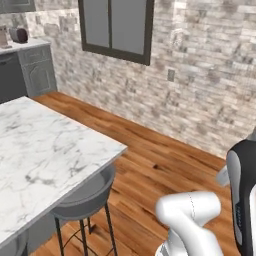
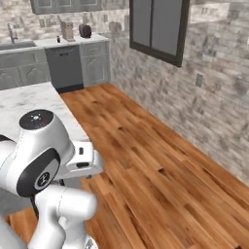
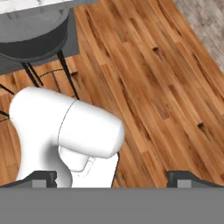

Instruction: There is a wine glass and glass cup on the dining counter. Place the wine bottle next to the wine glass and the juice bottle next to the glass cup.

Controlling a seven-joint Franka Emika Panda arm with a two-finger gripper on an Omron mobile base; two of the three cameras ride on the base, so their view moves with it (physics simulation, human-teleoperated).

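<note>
The dining counter [image 1: 45, 150] is a white grey-veined marble top at the left of the left base view, and its bare corner [image 2: 29, 104] shows behind my arm in the right base view. The part of its top in view is bare. The wine glass, glass cup, wine bottle and juice bottle are out of view. In the hand view my gripper [image 3: 113, 178] is open wide with nothing between its fingertips [image 3: 43, 177]. It looks down at the wooden floor beside the counter's end.
A grey round stool [image 1: 85, 197] is tucked under the counter's near corner, also seen from above [image 3: 35, 39]. Wooden floor [image 2: 155, 155] runs to a brick wall with a dark window [image 1: 117, 27]. Grey cabinets [image 2: 65, 65] with a toaster [image 2: 85, 31] stand at the back.
</note>
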